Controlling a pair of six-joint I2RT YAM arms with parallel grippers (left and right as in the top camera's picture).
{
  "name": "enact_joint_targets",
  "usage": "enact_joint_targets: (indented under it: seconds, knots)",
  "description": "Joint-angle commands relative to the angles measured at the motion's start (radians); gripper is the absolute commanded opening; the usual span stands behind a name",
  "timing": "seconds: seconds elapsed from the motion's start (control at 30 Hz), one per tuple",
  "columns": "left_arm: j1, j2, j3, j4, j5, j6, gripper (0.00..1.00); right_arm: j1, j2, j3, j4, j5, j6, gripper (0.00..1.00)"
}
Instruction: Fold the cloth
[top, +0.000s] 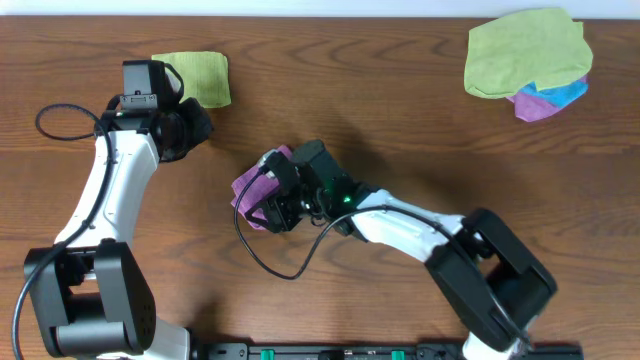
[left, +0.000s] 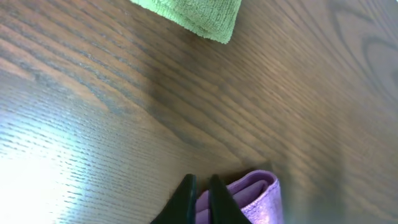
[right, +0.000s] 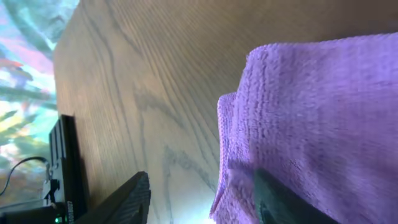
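Note:
The light purple cloth (top: 246, 187) lies bunched and folded over at the table's middle, mostly under my right gripper (top: 266, 200). In the right wrist view the cloth (right: 317, 106) fills the right side. My right gripper (right: 205, 202) is open, with one finger over the cloth and the other over bare wood beside its edge. My left gripper (top: 197, 126) is at the upper left, apart from the cloth. In the left wrist view its fingers (left: 199, 200) are shut and empty, and the cloth's folded edge (left: 264, 194) shows beyond them. The white tag is hidden.
A lime-green cloth (top: 195, 77) lies by my left gripper at the far left and shows in the left wrist view (left: 193, 15). At the far right a pile holds another lime-green cloth (top: 522, 52) over a purple corner (top: 534, 106) and a blue one (top: 568, 92).

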Motion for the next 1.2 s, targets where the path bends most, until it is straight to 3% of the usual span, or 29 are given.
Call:
enact_joint_targets:
  seconds: [0.0, 0.07, 0.13, 0.2, 0.23, 0.3, 0.7, 0.9, 1.17]
  knots:
    - [0.007, -0.031, 0.027, -0.008, -0.011, 0.012, 0.29, -0.008, -0.087, 0.017, -0.046, 0.131, -0.066, 0.59]
    - [0.009, -0.042, 0.027, -0.018, -0.012, 0.013, 0.46, -0.029, -0.128, 0.017, -0.104, 0.196, -0.105, 0.68]
    - [0.009, -0.059, 0.027, -0.027, -0.011, 0.02, 0.54, -0.065, -0.168, 0.017, -0.174, 0.222, -0.146, 0.77]
    - [0.009, -0.075, 0.027, -0.032, -0.011, 0.023, 0.68, -0.108, -0.202, 0.017, -0.235, 0.222, -0.177, 0.99]
    - [0.009, -0.082, 0.027, -0.034, -0.011, 0.023, 0.75, -0.129, -0.217, 0.017, -0.261, 0.222, -0.185, 0.99]
    - [0.009, -0.096, 0.027, -0.043, -0.011, 0.023, 0.97, -0.178, -0.254, 0.017, -0.322, 0.228, -0.192, 0.99]
    - [0.009, -0.127, 0.027, -0.153, 0.137, 0.022, 0.95, -0.522, -0.611, -0.03, -0.734, 0.303, -0.344, 0.99]
    - [0.009, -0.127, 0.026, -0.195, 0.185, 0.023, 0.95, -0.683, -0.946, -0.26, -0.756, 0.289, -0.311, 0.99]
    - [0.007, -0.127, 0.005, -0.227, 0.272, 0.022, 0.95, -0.742, -1.407, -0.515, -0.859, 0.299, -0.184, 0.99]
